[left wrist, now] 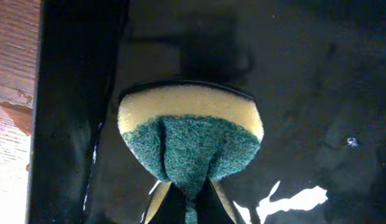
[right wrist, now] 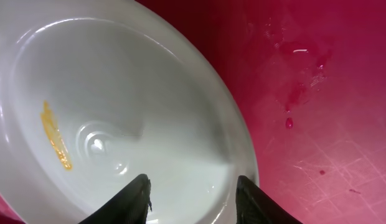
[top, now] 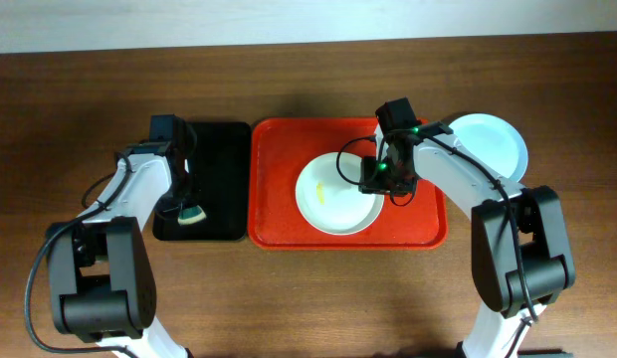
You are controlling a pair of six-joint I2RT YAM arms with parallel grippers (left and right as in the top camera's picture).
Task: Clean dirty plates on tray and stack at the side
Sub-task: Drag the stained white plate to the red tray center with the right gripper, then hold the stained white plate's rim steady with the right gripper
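One pale round plate (top: 493,144) is set aside far right on the desk. A yellow-smeared white round plate (top: 328,204) is left on the red-orange plastic tray (top: 274,179), seemingly unwiped, beneath the part-open, empty right gripper (right wrist: 196,196). A green-and-yellow sponge (left wrist: 190,137) is pinched by the left gripper (left wrist: 190,202).

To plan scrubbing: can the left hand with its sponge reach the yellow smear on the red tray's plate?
Probably yes: the smear lies bare, and the right hand is open over the right rim of the plate, leaving room.
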